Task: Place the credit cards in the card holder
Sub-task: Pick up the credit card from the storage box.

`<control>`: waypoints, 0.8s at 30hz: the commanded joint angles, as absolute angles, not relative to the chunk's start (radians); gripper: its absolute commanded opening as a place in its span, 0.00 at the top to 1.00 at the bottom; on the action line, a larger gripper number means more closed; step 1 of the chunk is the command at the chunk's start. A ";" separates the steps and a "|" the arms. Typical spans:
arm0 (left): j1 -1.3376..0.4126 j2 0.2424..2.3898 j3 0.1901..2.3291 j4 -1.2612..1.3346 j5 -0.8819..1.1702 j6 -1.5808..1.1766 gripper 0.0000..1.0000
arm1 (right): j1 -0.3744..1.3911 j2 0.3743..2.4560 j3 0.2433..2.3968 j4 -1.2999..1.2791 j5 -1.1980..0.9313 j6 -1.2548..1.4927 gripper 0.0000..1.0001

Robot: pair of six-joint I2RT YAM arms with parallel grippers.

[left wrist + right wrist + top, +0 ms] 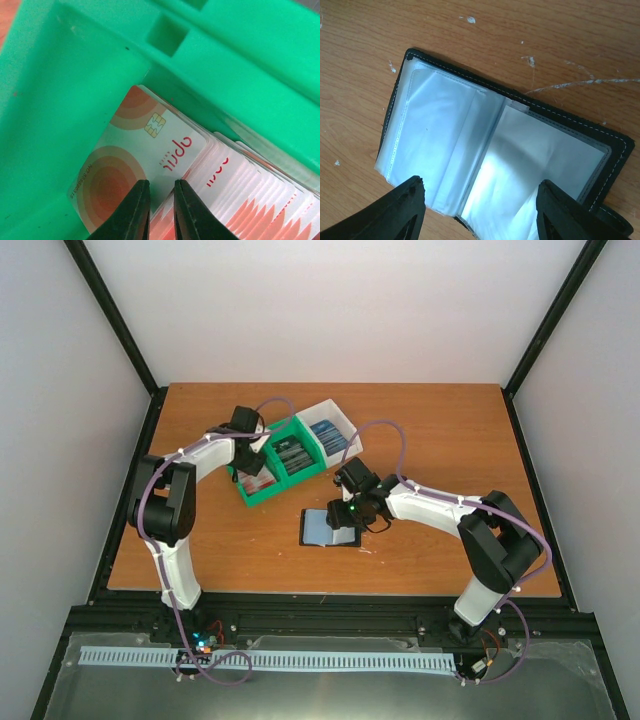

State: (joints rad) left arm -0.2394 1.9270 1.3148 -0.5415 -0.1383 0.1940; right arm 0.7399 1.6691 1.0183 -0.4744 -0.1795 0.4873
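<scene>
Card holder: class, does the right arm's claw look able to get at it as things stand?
Probably yes: the right claw is open directly over the unfolded card holder, with nothing in between.

The front card of the stack in the green bin carries a red lowercase wordmark, which the left wrist camera sees upside down. It has four or five rounded letters, something like "apui", but the reading is unsure. A tiny line beside it is too small to read. Along the card's long edge runs small print that starts with "NO" and a long number, its digits too fine to make out. The next card shows part of the same red wordmark. From the top camera, print on the binned cards is unreadable.
</scene>
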 commanded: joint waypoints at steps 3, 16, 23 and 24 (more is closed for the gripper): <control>-0.222 1.932 1.373 -0.546 -0.157 0.199 0.84 | 0.733 1.681 1.040 -0.471 -0.177 0.495 0.39; -0.213 1.950 1.395 -0.560 -0.179 0.189 0.84 | 0.733 1.681 1.040 -0.471 -0.177 0.494 0.39; -0.213 1.937 1.380 -0.522 -0.233 0.183 0.87 | 0.733 1.682 1.039 -0.469 -0.180 0.494 0.39; -0.213 1.934 1.378 -0.514 -0.239 0.185 0.88 | 0.733 1.681 1.040 -0.469 -0.181 0.495 0.39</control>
State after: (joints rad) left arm -0.2287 1.9316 1.3548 -0.5510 -0.1722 0.1917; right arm 0.7399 1.6699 1.0183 -0.4744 -0.1795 0.4904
